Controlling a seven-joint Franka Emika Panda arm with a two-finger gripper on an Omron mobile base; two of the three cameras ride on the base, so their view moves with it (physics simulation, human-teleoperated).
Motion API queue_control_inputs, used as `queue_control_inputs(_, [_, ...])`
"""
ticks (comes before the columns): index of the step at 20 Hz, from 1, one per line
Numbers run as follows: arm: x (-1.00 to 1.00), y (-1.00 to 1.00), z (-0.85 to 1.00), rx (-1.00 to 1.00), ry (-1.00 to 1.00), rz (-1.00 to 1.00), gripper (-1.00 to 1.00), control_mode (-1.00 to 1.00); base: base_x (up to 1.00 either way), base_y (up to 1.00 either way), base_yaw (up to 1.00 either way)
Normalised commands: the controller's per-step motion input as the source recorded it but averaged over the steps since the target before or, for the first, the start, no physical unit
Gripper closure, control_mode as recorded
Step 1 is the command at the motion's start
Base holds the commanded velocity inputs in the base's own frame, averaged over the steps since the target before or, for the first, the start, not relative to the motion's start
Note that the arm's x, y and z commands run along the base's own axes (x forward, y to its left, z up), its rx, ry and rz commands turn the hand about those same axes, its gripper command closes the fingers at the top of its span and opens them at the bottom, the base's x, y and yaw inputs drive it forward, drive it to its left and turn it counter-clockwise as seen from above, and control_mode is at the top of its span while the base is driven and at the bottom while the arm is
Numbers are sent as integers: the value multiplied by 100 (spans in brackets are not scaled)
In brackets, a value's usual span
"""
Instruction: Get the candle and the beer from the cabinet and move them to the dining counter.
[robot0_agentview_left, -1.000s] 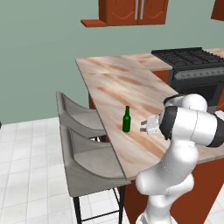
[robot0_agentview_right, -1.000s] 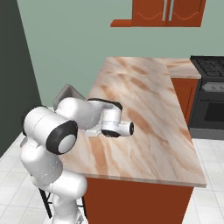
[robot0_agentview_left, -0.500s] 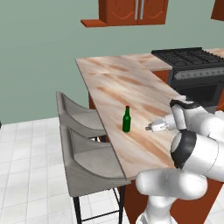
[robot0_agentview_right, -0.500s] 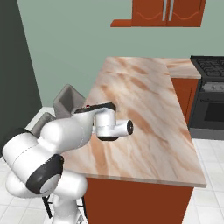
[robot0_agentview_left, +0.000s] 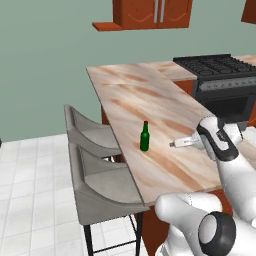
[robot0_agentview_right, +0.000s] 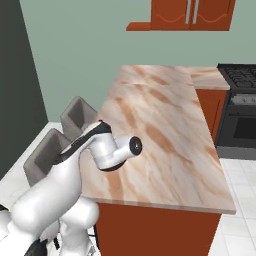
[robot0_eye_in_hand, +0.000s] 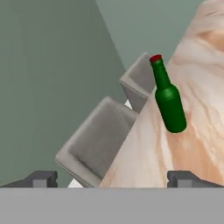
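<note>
The beer (robot0_agentview_left: 145, 137) stands upright on the dining counter (robot0_agentview_left: 150, 105) near its stool-side edge, a slim dark-green bottle with a reddish cap. My gripper (robot0_agentview_left: 173, 145) hovers low over the slab, a short way to the right of the bottle and pointing at it. In the hand view the beer (robot0_eye_in_hand: 168, 97) sits ahead and apart from the gripper (robot0_eye_in_hand: 113, 179), whose fingertips (robot0_eye_in_hand: 42, 178) are spread wide with nothing between them. The cabinet (robot0_agentview_left: 151, 12) hangs on the far wall with its doors shut. The candle is out of view.
Two grey bar stools (robot0_agentview_left: 95, 134) (robot0_agentview_left: 102, 192) line the counter's left side. A black gas stove (robot0_agentview_left: 220, 70) stands at the back right. The slab (robot0_agentview_right: 165, 125) stretches bare toward the wall. White tiled floor (robot0_agentview_left: 30, 190) lies to the left.
My gripper has drawn back a little to the right, away from the bottle, and the arm's elbow has swung round. The bottle has stayed in place.
</note>
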Motion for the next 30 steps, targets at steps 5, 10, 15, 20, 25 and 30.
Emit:
queue_control_inputs(5, [-41,0,50,-11,31,-12,-100,-100,0,0,0])
queue_control_inputs(10, [-51,0,41,-13,21,-9,-100,-100,0,0,0])
queue_control_inputs(15, [-58,1,33,-19,7,0,-100,-100,0,0,0])
queue_control_inputs(20, [-51,10,23,-22,0,0,-100,-100,0,0,0])
queue_control_inputs(25, [-34,12,12,-18,0,0,-100,-100,0,0,0])
queue_control_inputs(30, [-5,5,0,-3,5,0,-100,-100,0,0,0])
